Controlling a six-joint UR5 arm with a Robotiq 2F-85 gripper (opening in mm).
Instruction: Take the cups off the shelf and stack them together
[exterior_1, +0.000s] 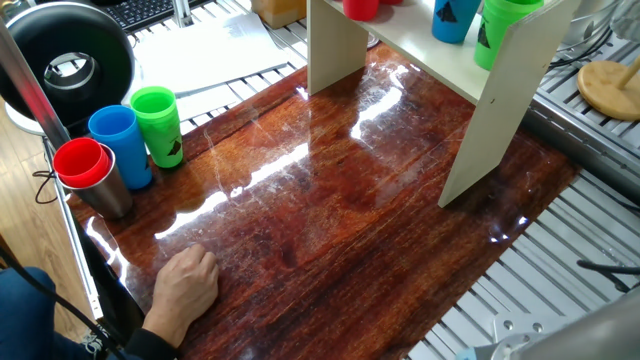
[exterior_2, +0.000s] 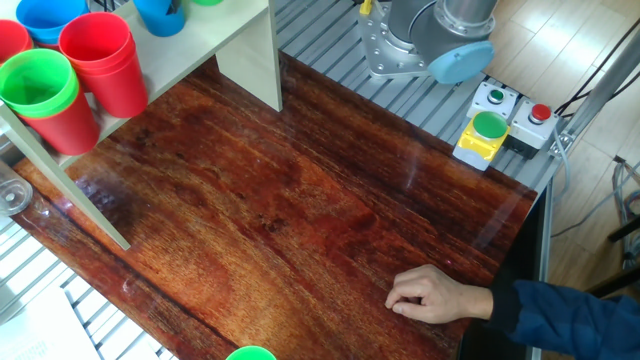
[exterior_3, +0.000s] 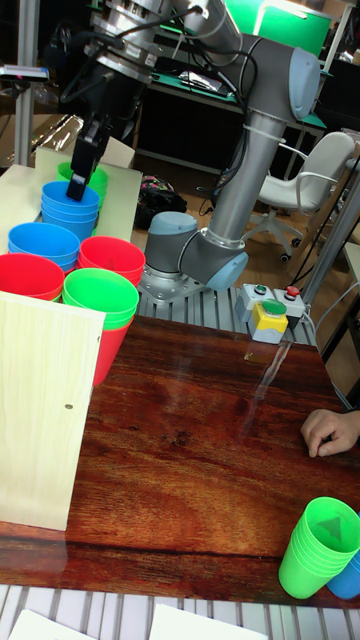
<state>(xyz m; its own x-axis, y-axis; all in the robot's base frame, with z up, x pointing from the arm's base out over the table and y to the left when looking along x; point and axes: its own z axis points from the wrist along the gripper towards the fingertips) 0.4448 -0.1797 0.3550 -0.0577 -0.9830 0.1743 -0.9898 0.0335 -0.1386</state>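
Though partly cropped, cups (exterior_3: 92, 296) (shelf (exterior_1: 500, 110))

**My arm's look from the tall view**

I'm seeing my UR5 arm (exterior_3: 245, 150) showing silver-grey tube sections with pale blue-grey caps at the joints. Behind the claw, black cables are looping along the wrist. The gripper (exterior_3: 88, 158) itself is showing as dark, boxy hardware with black fingers. Farthest from the claw, the metal base (exterior_2: 395, 45) is showing small bolts.
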